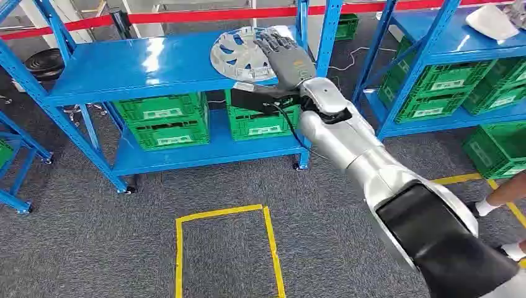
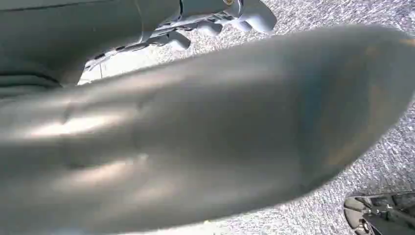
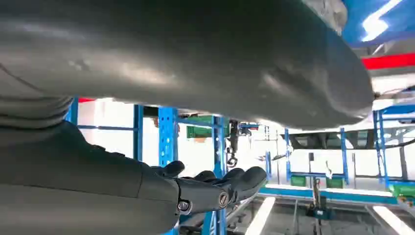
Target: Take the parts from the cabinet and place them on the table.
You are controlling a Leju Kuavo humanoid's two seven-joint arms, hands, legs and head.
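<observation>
Fingers (image 1: 271, 42) of the right hand (image 1: 285, 59) lie spread over the round silver plastic wheel cover (image 1: 239, 54), resting on it without gripping. Beneath the fingers, the cover rests on the blue metal cabinet shelf (image 1: 136, 65); green plastic crates (image 1: 162, 120) sit lower down.

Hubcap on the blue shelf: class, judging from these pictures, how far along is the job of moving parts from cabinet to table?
Early. Nothing looks delivered: the silver hubcap lies on the blue rack's top shelf. In hand: the right hand rests over its rim, not gripping. Left: lifting it and carrying it to a table.
</observation>
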